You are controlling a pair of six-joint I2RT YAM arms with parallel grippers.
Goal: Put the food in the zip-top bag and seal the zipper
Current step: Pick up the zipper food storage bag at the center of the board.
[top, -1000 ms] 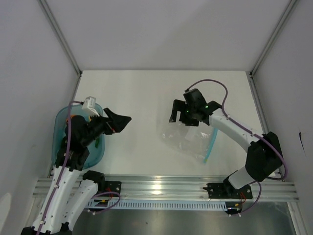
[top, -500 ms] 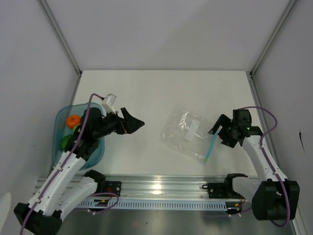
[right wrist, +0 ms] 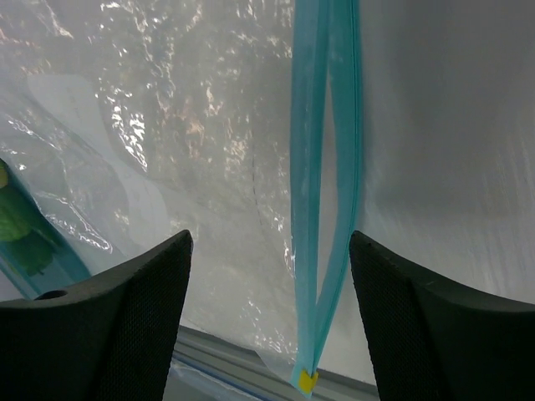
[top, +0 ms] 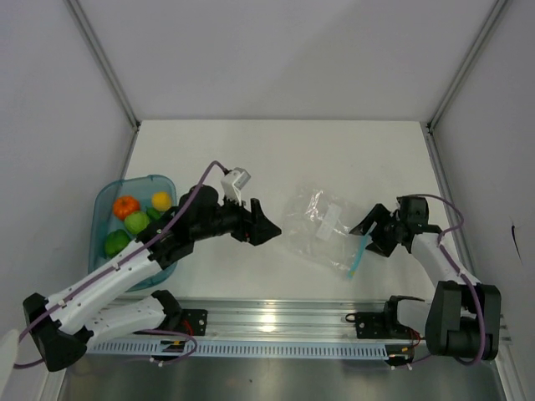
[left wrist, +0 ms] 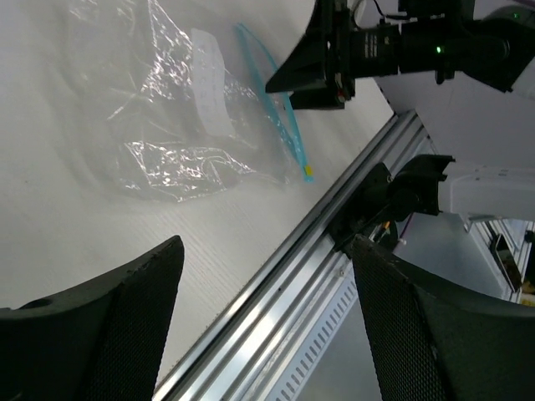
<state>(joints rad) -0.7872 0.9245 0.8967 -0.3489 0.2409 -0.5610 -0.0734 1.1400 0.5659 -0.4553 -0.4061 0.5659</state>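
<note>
The clear crinkly zip-top bag [top: 322,227] lies flat on the table, its light blue zipper [top: 359,256] along its right edge, slightly parted. It holds no food. The orange fruit [top: 125,206], yellow piece [top: 160,200] and two green ones [top: 136,222] [top: 116,242] sit in the teal tray [top: 104,200]; I cannot make out the chili. My left gripper [top: 266,231] is open and empty just left of the bag [left wrist: 175,125]. My right gripper [top: 372,230] is open and empty, low over the zipper [right wrist: 322,167] and bag [right wrist: 167,150].
The metal rail [top: 267,317] runs along the table's near edge, close to the zipper's yellow end tab [right wrist: 308,380]. White walls close in the table at left, right and back. The right gripper [left wrist: 326,58] shows in the left wrist view beyond the zipper [left wrist: 280,117].
My left arm swung from over the tray rightward to the bag's left side. My right arm drew back from above the bag to its right edge by the zipper. The bag shifted slightly.
</note>
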